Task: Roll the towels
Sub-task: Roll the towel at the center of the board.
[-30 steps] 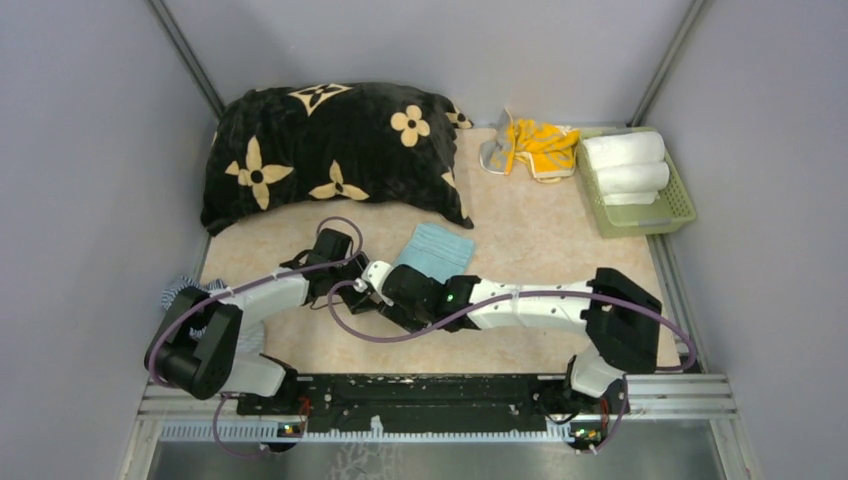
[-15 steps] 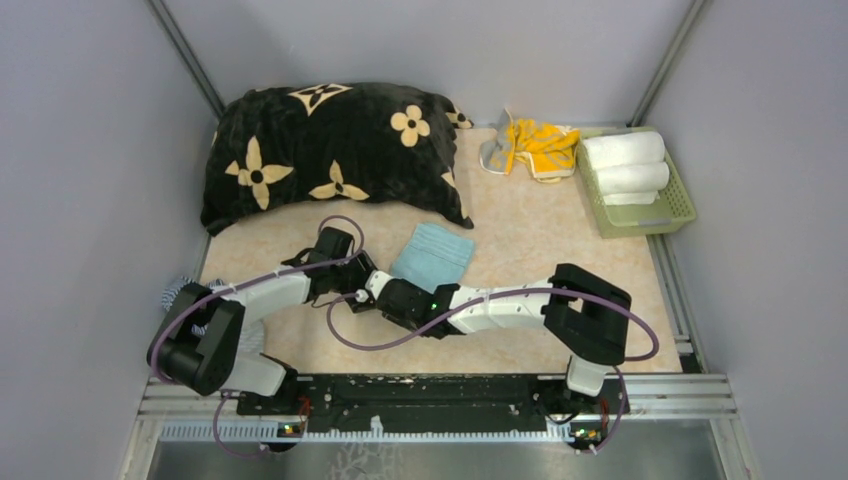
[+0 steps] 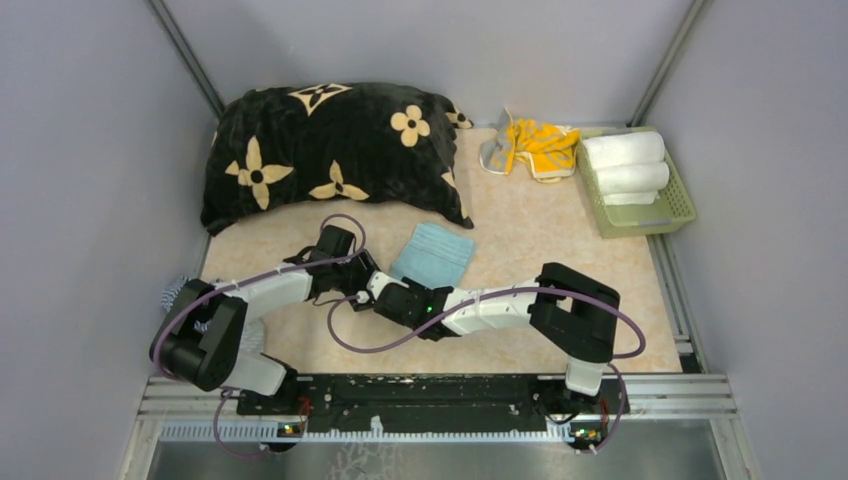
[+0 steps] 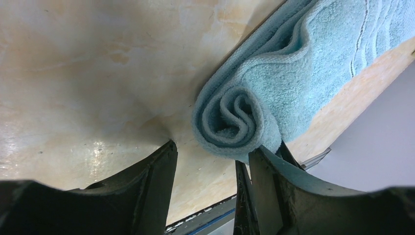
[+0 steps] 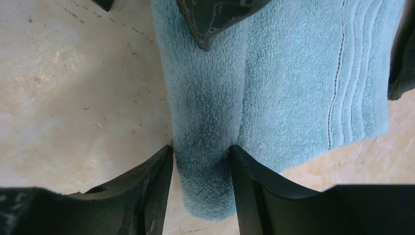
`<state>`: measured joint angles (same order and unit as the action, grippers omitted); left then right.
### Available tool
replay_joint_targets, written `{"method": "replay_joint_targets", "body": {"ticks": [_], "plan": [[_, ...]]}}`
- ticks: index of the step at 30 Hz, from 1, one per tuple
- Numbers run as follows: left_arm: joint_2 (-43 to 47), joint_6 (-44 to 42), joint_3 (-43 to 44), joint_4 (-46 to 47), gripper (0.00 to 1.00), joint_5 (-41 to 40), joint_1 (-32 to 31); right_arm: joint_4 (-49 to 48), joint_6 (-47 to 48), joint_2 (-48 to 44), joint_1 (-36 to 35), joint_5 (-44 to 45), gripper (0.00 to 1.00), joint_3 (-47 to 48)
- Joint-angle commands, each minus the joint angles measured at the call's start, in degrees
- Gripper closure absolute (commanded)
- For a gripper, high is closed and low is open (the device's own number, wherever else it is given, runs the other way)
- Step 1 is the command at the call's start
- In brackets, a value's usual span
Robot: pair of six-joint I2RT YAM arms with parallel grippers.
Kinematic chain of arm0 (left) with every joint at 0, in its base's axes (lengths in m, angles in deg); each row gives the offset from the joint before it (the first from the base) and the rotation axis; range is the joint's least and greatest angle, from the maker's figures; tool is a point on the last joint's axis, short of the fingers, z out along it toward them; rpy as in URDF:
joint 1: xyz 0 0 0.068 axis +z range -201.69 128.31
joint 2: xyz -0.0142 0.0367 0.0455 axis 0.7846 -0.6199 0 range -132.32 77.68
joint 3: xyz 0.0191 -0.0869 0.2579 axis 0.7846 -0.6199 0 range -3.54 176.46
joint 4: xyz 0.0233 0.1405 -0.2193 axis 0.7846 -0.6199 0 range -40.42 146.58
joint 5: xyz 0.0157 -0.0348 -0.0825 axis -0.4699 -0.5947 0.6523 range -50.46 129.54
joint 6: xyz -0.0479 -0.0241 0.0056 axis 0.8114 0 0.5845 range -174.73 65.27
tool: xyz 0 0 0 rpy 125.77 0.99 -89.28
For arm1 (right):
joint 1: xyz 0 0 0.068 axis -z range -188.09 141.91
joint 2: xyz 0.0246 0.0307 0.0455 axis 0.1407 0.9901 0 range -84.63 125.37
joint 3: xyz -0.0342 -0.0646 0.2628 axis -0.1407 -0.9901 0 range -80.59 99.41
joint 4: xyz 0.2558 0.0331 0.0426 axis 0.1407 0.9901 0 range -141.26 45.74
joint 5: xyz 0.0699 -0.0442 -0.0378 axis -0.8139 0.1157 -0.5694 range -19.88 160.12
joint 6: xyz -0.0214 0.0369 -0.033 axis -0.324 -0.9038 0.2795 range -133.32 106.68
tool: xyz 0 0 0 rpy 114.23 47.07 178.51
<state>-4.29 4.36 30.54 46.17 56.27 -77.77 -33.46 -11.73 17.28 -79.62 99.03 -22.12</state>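
Note:
A light blue towel (image 3: 436, 252) lies mid-table, its near-left end wound into a roll. In the left wrist view the roll's spiral end (image 4: 234, 120) sits just past my left gripper (image 4: 213, 159). That gripper is open, and its right finger (image 4: 274, 171) touches the roll. In the right wrist view my right gripper (image 5: 201, 156) is closing on the rolled part (image 5: 208, 98), one finger on each side. The unrolled part (image 5: 313, 83) lies flat to the right. In the top view both grippers, left (image 3: 362, 272) and right (image 3: 386, 288), meet at the towel's near-left corner.
A black flowered pillow (image 3: 330, 150) fills the back left. A yellow and grey cloth (image 3: 530, 148) lies at the back. A green basket (image 3: 682, 207) at the back right holds rolled white towels (image 3: 625, 150). A striped cloth (image 3: 185, 293) lies by the left arm.
My right arm has folded in, its elbow swinging left, and its gripper has come down to the towel's rolled end. The left gripper has barely moved.

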Motion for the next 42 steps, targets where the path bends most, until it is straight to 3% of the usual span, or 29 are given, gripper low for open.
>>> {"method": "replay_joint_targets", "body": {"ticks": [1, 3, 8, 14, 22, 28, 34, 42], "plan": [[-3.44, -3.01, -1.65, -3.81, 0.37, -6.62, 0.2, 1.37, 0.69, 3.66, -0.25, -0.4, 0.53, -1.23], [-3.7, -3.36, -1.74, -3.99, 0.37, -7.04, 0.24, 1.87, 0.7, 4.24, 0.08, -2.32, 0.57, -1.38], [-2.2, -4.04, -0.91, -6.12, 0.35, -7.71, 0.67, 2.7, 0.79, 3.15, 0.86, -11.65, 0.79, -1.21], [6.78, -4.84, -0.46, -10.46, 0.31, -11.81, 0.68, 1.79, -1.38, -0.33, 5.23, -35.29, 1.0, 0.09], [19.72, -4.25, -2.59, -16.49, 0.28, -12.79, 0.93, -4.82, -8.21, -0.33, 14.43, -63.63, 1.0, 1.09], [26.76, -1.23, -5.77, -18.72, 0.28, -9.02, 0.93, -11.88, -17.71, 4.22, 23.17, -78.18, 1.0, -0.39], [29.59, 1.94, -9.23, -15.45, 0.28, -5.75, 0.92, -13.65, -21.51, 9.73, 27.35, -84.34, 1.0, -0.52], [23.79, 2.89, -9.44, -6.44, 0.28, -2.8, 0.83, -12.76, -22.6, 13.73, 29.51, -84.98, 1.0, -0.35]]}}
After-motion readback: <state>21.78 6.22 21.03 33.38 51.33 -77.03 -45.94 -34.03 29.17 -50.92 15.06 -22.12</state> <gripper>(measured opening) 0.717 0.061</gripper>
